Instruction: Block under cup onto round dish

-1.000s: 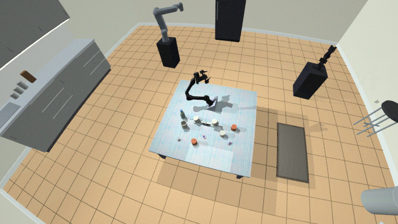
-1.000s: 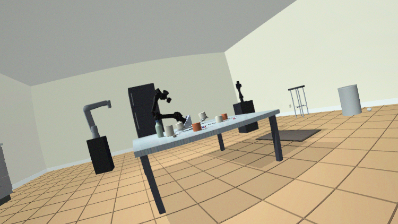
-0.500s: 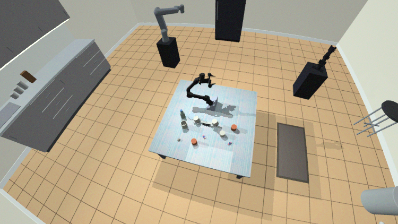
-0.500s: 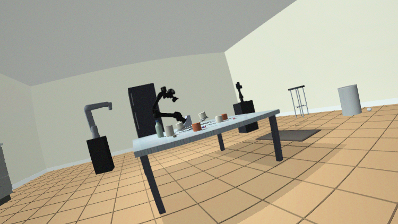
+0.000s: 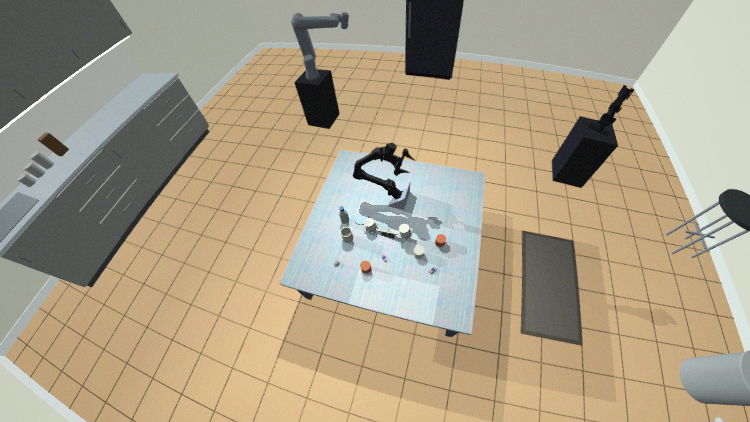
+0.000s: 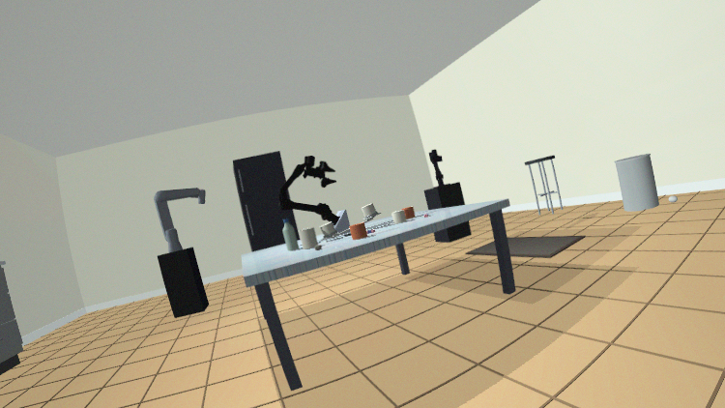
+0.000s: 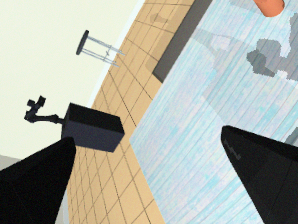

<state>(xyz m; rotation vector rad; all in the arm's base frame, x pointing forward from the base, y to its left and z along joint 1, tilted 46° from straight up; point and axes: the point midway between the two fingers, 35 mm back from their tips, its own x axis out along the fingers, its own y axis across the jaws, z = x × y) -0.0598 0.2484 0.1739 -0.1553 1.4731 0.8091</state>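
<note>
Two pale cups stand on the ends of a small balance (image 5: 387, 231) in the middle of the table (image 5: 451, 309) (image 6: 471, 210) (image 7: 193, 163). The left cup (image 5: 370, 225) (image 6: 328, 228) sits lower than the right cup (image 5: 404, 229) (image 6: 370, 209). No block shows. A white round piece (image 5: 419, 250) (image 6: 398, 217) and an orange one (image 5: 440, 239) (image 6: 408, 212) lie to the right; I cannot tell which is the dish. My gripper (image 5: 402, 161) (image 6: 328, 175) (image 7: 149, 139) is open and empty, high above the table's back edge, well apart from the cups.
A bottle (image 5: 343, 215) (image 6: 290, 235) and a mug (image 5: 346, 233) (image 6: 307, 237) stand left of the balance. Another orange cylinder (image 5: 365, 266) (image 6: 358, 230) and small bits lie in front. A black pedestal (image 7: 93, 125), a stool (image 5: 729, 215) and a floor mat (image 5: 550, 286) lie beyond the table.
</note>
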